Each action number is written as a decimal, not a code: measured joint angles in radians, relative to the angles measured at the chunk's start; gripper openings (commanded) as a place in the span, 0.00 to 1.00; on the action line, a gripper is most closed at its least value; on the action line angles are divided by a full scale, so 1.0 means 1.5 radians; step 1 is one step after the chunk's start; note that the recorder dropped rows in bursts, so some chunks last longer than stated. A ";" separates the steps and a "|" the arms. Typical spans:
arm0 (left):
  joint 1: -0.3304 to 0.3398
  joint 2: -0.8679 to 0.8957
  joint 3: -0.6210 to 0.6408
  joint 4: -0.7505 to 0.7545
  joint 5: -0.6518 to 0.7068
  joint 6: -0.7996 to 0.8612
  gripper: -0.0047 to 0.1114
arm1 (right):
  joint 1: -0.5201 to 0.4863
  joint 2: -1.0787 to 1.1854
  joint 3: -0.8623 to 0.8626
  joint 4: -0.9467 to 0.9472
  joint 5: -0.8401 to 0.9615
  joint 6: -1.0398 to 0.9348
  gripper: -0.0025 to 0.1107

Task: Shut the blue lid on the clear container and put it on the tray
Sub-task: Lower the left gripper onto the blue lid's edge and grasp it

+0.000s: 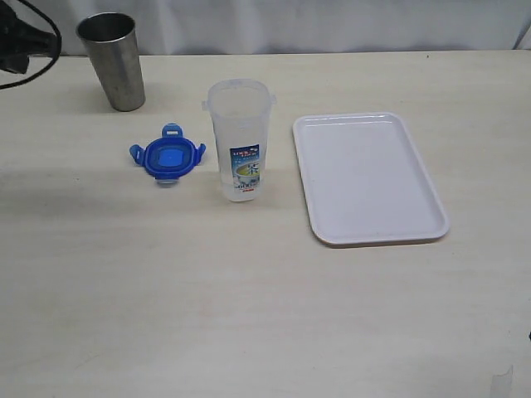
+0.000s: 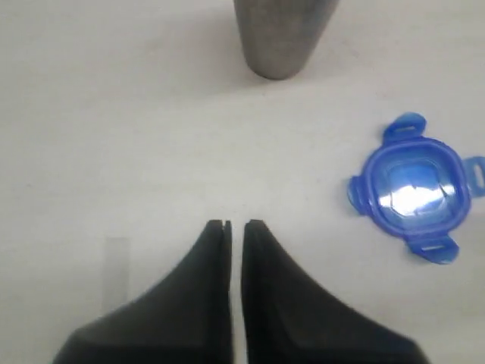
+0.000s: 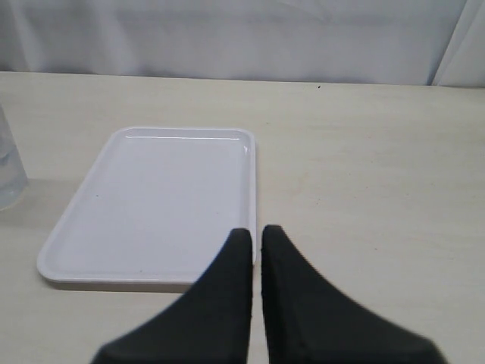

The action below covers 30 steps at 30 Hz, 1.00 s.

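Note:
The blue lid [image 1: 167, 156] lies flat on the table with its flaps spread, just left of the clear container [image 1: 240, 140], which stands upright and uncovered with its printed label facing front. The white tray [image 1: 368, 177] lies bare to the container's right. In the left wrist view my left gripper [image 2: 236, 225] is shut and holds nothing, and the lid [image 2: 414, 188] lies apart from it. My right gripper [image 3: 257, 231] is shut and holds nothing, held well away from the tray. The container's edge [image 3: 9, 167] shows at the frame's side. Neither gripper appears in the exterior view.
A tapered steel cup [image 1: 113, 60] stands at the back left, also seen in the left wrist view as the cup [image 2: 282, 34]. A dark part of the left arm [image 1: 21, 37] shows in the top left corner. White cloth hangs behind the table.

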 measured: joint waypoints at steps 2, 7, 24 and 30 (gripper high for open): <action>0.000 0.017 0.000 -0.063 0.012 0.047 0.31 | 0.000 0.000 0.000 0.000 0.000 0.000 0.06; -0.004 0.089 0.000 -0.263 0.070 0.203 0.36 | 0.000 0.000 0.000 0.000 0.000 0.000 0.06; -0.114 0.227 -0.001 -0.129 -0.120 0.098 0.43 | 0.000 0.000 0.000 0.000 0.000 0.000 0.06; -0.090 0.254 -0.001 -0.120 -0.144 0.061 0.43 | 0.000 0.000 0.000 0.000 0.000 0.000 0.06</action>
